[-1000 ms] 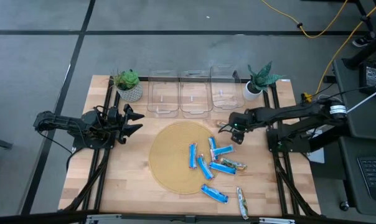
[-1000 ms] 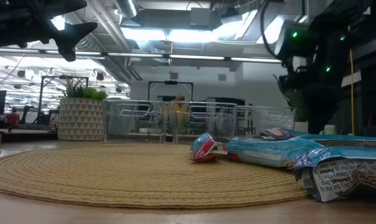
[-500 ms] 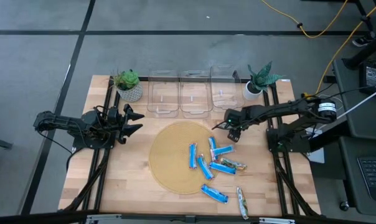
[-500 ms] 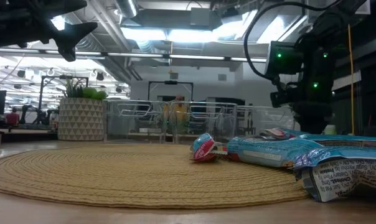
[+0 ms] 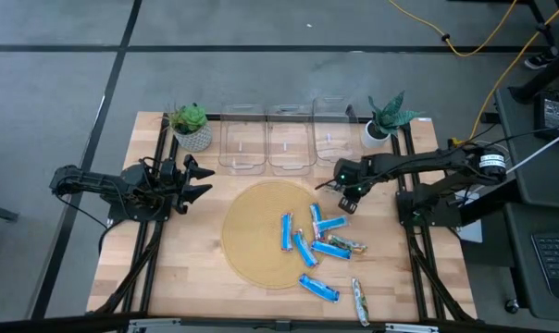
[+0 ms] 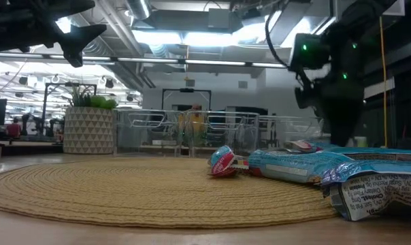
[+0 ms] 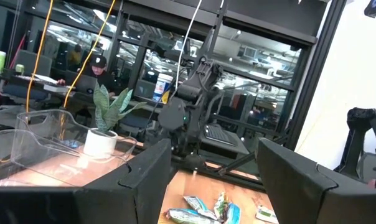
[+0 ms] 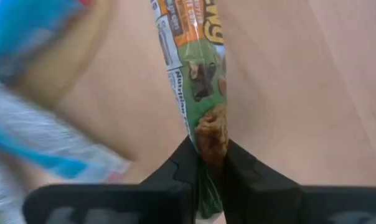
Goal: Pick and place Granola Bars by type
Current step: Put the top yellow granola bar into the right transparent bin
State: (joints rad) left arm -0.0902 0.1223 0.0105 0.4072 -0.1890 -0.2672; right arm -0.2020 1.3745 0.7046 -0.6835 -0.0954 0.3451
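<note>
Right tool (image 8: 208, 163) was pinching the end of a green granola bar (image 8: 197, 74) above the wooden worktop (image 5: 178, 268), just off the round woven mat (image 5: 252, 236), near the clear bins (image 5: 289, 139). Orange lettering on its wrapper wasn't readable. Blue-wrapped bars (image 5: 309, 242) lay clustered on the mat's right edge; one wrapper (image 6: 375, 190) showed small print, unreadable. Left tool (image 5: 198, 181) hung spread at the worktop's left side.

Bars (image 5: 314, 240) on mat (image 5: 256, 236) — bins (image 5: 290, 139) behind
</note>
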